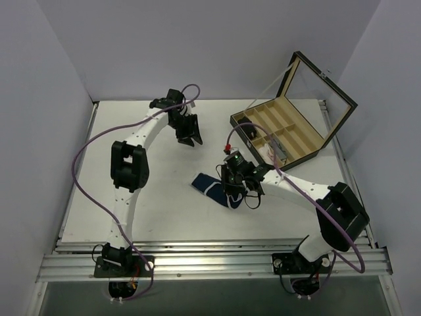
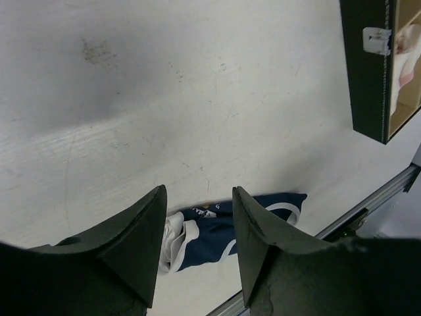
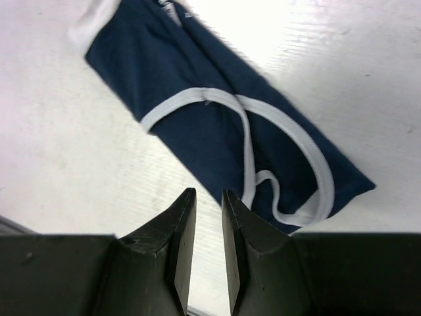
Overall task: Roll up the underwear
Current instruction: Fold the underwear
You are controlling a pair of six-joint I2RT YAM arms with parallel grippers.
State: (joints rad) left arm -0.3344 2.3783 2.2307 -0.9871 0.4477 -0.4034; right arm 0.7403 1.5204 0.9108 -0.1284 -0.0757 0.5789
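Underwear [image 3: 217, 141] lies folded flat; right gripper [image 3: 209, 210], jaws nearly closed and empty, should pinch one narrow end squarely; left gripper [image 2: 197, 227] hangs open, well apart.

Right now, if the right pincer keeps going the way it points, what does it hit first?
Most likely the underwear. In the wrist view the right pincer, nearly closed and empty, sits just short of the garment's near edge. Height above the table is unclear, so it could reach bare tabletop first.

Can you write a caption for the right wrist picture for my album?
Right tool nearly closed above the folded navy underwear.
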